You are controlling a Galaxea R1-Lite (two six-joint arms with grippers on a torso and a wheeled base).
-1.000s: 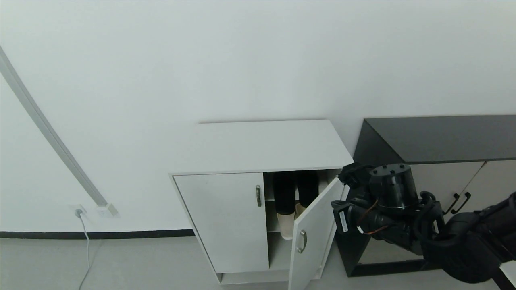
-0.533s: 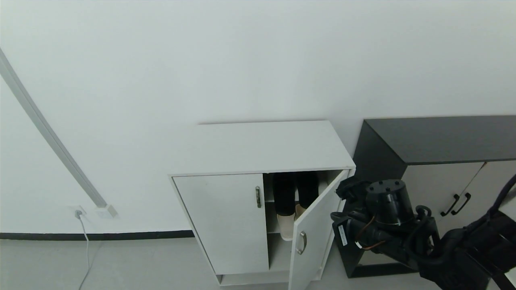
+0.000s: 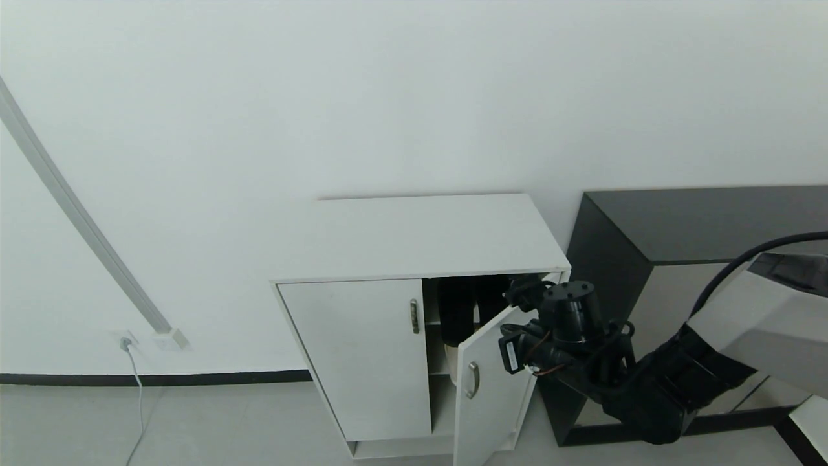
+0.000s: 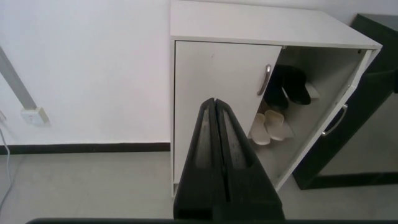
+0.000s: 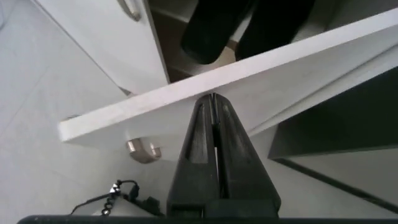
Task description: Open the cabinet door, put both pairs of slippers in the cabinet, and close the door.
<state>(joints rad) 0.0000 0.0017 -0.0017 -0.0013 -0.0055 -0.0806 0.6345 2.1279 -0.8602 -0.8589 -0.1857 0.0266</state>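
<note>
The white cabinet stands against the wall with its left door shut and its right door partly open. Black slippers sit on the upper shelf and beige slippers on the shelf below. My right gripper is shut, with its tips against the outer face of the right door near the top edge. Some way in front of the cabinet, my left gripper hangs shut and holds nothing.
A dark low cabinet stands close to the right of the white one, just behind the open door. A wall socket with a cable and a slanted conduit are at the left. Grey floor lies in front.
My right arm has moved left, its gripper now against the right door. The door has swung inward and the opening is narrower.
</note>
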